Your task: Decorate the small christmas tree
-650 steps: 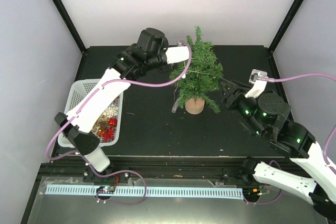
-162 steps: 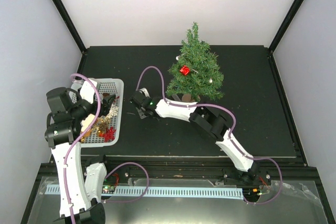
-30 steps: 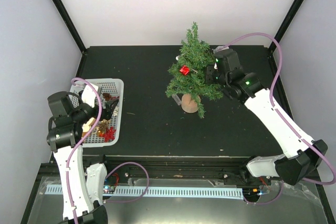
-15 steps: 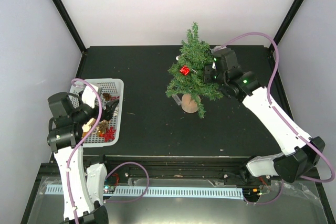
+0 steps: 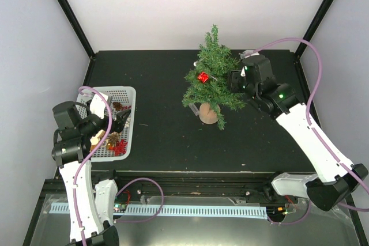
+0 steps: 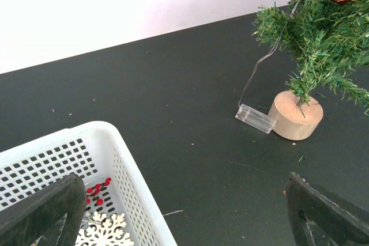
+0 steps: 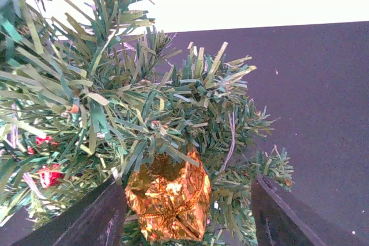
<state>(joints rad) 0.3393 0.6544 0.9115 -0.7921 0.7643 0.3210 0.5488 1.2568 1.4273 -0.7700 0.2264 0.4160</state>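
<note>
The small christmas tree (image 5: pixel 212 79) stands at the back middle on its wooden stump (image 5: pixel 210 114), with a red ornament (image 5: pixel 202 76) on its left side. My right gripper (image 5: pixel 231 82) is at the tree's right flank, jaws open. In the right wrist view a gold foil ornament (image 7: pixel 168 197) hangs from a branch between the spread fingers (image 7: pixel 95 217), with a clear gap to the right one. My left gripper (image 5: pixel 119 120) hovers open over the white basket (image 5: pixel 106 91), holding nothing. The stump (image 6: pixel 296 115) also shows in the left wrist view.
The basket (image 6: pixel 124 165) holds a red berry sprig (image 6: pixel 98 190), a pale snowflake (image 6: pixel 104 231) and several red and gold pieces (image 5: pixel 115 141). A clear battery box (image 6: pixel 255 118) with its wire lies beside the stump. Black frame posts and white walls close in the table.
The right gripper's jaws have spread and let go of the gold ornament, which stays hanging on the branch. The right arm has drawn back a little to the right. The left arm is still.
</note>
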